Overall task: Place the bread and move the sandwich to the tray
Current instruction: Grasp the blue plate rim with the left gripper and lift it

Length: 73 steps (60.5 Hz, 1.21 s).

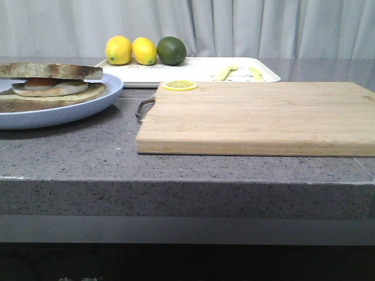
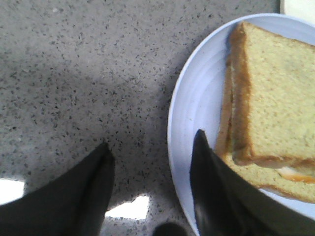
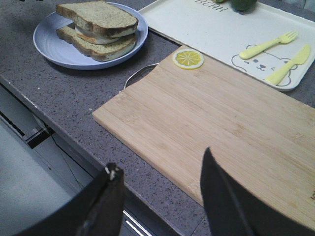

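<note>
The sandwich (image 1: 53, 82) lies on the light blue plate (image 1: 70, 111) at the left: two brown-crusted slices with a fried egg between, the top bread slice (image 1: 50, 71) sitting on the egg. The white tray (image 1: 199, 70) is at the back. No gripper shows in the front view. In the left wrist view my left gripper (image 2: 151, 139) is open and empty. It straddles the plate's rim (image 2: 179, 113), one finger over the plate beside the sandwich (image 2: 280, 98), the other over the counter. My right gripper (image 3: 161, 160) is open and empty above the counter's front edge, far from the sandwich (image 3: 98, 24).
A wooden cutting board (image 1: 258, 117) fills the middle and right, with a lemon slice (image 1: 179, 86) at its back left corner. Two lemons (image 1: 119, 50) and a lime (image 1: 171, 50) stand on the tray's back left. A yellow fork (image 3: 268, 44) and knife (image 3: 290, 64) lie on the tray (image 3: 206, 29).
</note>
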{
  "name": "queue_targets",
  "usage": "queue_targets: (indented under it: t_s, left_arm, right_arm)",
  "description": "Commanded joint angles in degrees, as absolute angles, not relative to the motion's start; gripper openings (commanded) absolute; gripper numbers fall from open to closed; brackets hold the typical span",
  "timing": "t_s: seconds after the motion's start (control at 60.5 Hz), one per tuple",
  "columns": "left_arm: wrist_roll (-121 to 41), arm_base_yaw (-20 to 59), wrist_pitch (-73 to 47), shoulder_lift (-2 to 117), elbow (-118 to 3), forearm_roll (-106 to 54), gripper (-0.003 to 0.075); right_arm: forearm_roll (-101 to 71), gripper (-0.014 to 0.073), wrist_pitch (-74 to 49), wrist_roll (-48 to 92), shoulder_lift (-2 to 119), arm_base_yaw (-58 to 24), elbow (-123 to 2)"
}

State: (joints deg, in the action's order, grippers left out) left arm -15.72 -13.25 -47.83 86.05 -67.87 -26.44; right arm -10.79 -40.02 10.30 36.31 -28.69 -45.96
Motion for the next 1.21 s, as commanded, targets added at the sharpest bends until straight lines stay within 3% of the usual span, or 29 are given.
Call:
queue_targets:
  t_s: [0.0,0.397,0.761,1.191]
  left_arm:
    - [-17.2,-13.3,-46.1,86.6,-70.0,-30.5,0.0317]
    - [-23.1,-13.3,-47.5,93.6,-70.0,-39.2,0.0312]
    - [-24.8,-13.3,-47.3,93.8,-70.0,-43.1,-0.0019]
    - [-26.8,-10.4,-50.2,93.0,-77.5,-48.8,-0.0018]
  right_arm:
    - [-10.6,0.0382,-35.7,10.5,36.3,-28.7,-47.3]
    - [-10.6,0.0382,-35.7,10.5,36.3,-28.7,-47.3]
    - [-10.6,0.0382,-35.7,10.5,36.3,-28.7,-47.3]
    - [-10.6,0.0382,-35.7,10.5,36.3,-28.7,-47.3]
